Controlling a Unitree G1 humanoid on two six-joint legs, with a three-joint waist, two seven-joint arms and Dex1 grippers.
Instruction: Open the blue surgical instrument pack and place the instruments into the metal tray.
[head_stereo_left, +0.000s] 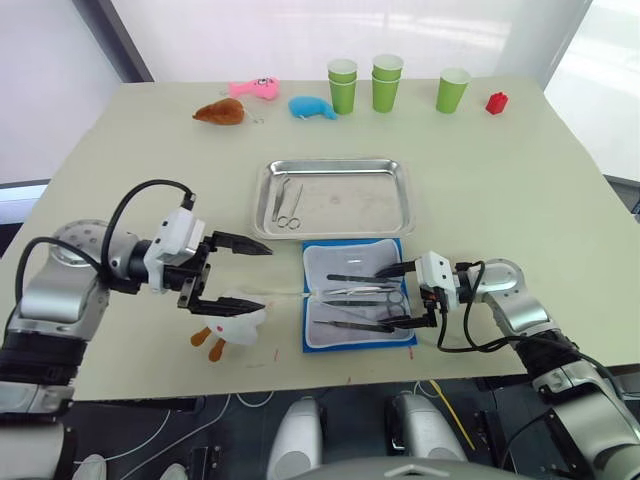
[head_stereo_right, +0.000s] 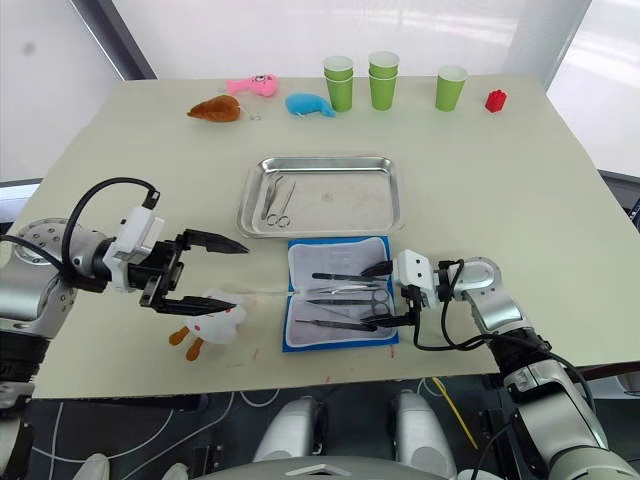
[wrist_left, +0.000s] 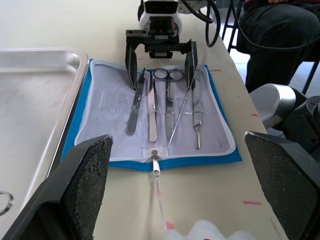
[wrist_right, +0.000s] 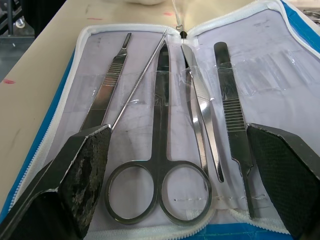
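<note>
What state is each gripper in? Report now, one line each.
Left gripper: open, holding nothing, beside the white plush toy.
Right gripper: open, holding nothing, fingers spread over the silvery metal instruments in the opened bright-blue fabric pack.

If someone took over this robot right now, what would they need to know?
Left gripper: open, empty, beside the pack.
Right gripper: open, fingers straddling the instruments at their handle ends, nothing gripped.
Pack: unzipped, lying flat in front of the tray.
Done: pack opened; one pair of scissors lies in the tray.
Left: move the pack's remaining instruments into the tray.
</note>
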